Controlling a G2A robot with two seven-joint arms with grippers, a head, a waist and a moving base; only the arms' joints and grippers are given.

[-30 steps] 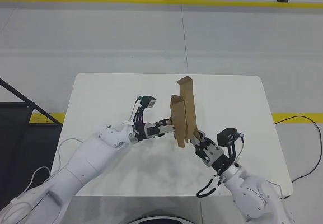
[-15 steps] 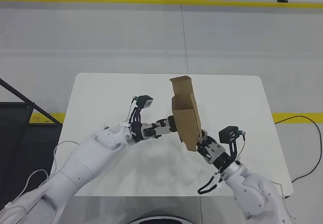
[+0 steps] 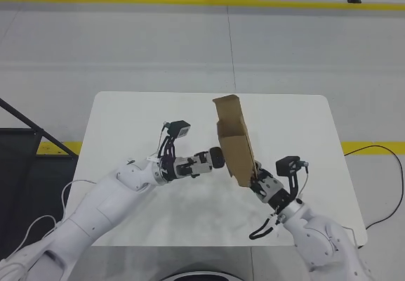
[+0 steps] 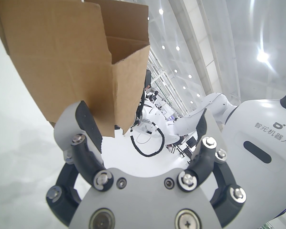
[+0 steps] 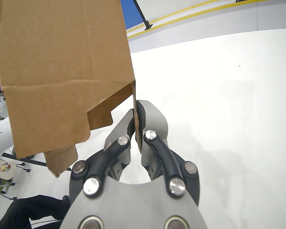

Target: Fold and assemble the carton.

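We're over the white rounded tabletop [image 3: 132, 119]. The brown corrugated cardboard carton [image 3: 234, 140] is held up just right of centre in the frame, stretching from the middle up to the tabletop's upper edge. There's bare white surface on both sides of it. We get a broad stretch toward the upper left corner, another toward the right edge, and a strip along the lower edge between the two arms. The yellow floor line [image 3: 381, 147] runs off past the tabletop's right edge.

Now the change. A second ago we saw that carton partly opened, with its panels and flaps showing. It has since spread into a rectangular tube with its mouth facing up at us, and over the last half second it has barely shifted. The right hand [image 3: 258, 181] has slid a touch toward the upper right of the frame. The left hand [image 3: 216, 157] sits much where it was, just beside the carton's left wall.

On to the hands. In its wrist view, the right hand [image 5: 136, 117] is at the carton's lower end, with its fingers pinched tight on a single wall of the carton [image 5: 62, 55]. The sheet is caught between the two pads. The left hand [image 4: 143, 117] has its fingers spread wide and is gripping nothing. One dark pad [image 4: 89, 120] lies close against a lower corner of the carton [image 4: 74, 55], and we can't tell whether it actually touches.
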